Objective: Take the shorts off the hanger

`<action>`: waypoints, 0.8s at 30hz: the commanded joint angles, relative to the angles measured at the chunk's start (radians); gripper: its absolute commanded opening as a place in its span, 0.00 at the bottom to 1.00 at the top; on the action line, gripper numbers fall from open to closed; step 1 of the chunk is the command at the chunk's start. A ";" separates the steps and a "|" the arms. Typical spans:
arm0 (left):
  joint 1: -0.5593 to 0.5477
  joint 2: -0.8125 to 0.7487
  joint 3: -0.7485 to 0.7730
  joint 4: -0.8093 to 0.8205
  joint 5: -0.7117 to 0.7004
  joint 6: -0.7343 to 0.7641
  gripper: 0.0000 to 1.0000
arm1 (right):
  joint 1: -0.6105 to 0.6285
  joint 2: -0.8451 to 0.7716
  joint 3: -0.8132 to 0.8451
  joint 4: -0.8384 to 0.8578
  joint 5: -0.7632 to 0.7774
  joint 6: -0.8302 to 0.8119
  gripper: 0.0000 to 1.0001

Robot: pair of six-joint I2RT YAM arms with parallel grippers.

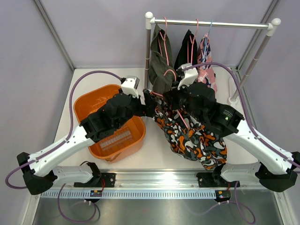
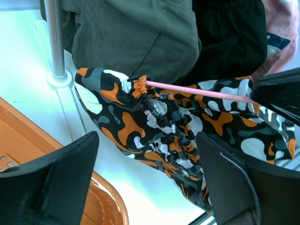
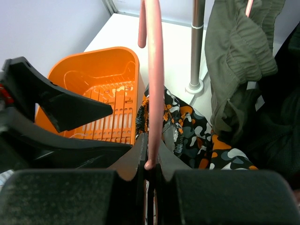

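The camouflage shorts (image 1: 192, 138) hang on a pink hanger (image 3: 153, 84) and drape onto the table. My right gripper (image 3: 150, 150) is shut on the hanger's wire. My left gripper (image 2: 146, 154) is open, its fingers on either side of the gathered camouflage waistband (image 2: 159, 112), with the cloth close to the right finger (image 2: 225, 178). The olive shorts (image 1: 160, 61), black shorts (image 1: 186, 47) and pink shorts (image 1: 206, 61) hang on the rack rail. In the top view both grippers meet by the rack's left pole, and the left gripper (image 1: 151, 101) is at the waistband.
An orange basket (image 1: 93, 105) stands on the table left of the shorts, under my left arm. The rack's left pole (image 1: 148, 51) and its base (image 2: 58, 77) are just behind the grippers. The right pole (image 1: 253, 61) slants at the back right.
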 commanded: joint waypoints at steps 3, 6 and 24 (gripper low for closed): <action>-0.005 0.019 0.040 0.068 -0.085 -0.016 0.81 | 0.024 -0.014 0.067 0.036 0.049 -0.013 0.00; -0.005 0.029 0.037 0.079 -0.093 -0.011 0.79 | 0.030 -0.012 0.074 0.035 0.049 -0.014 0.00; -0.004 0.090 0.071 0.085 -0.145 0.018 0.13 | 0.070 -0.037 0.064 0.010 0.063 -0.013 0.00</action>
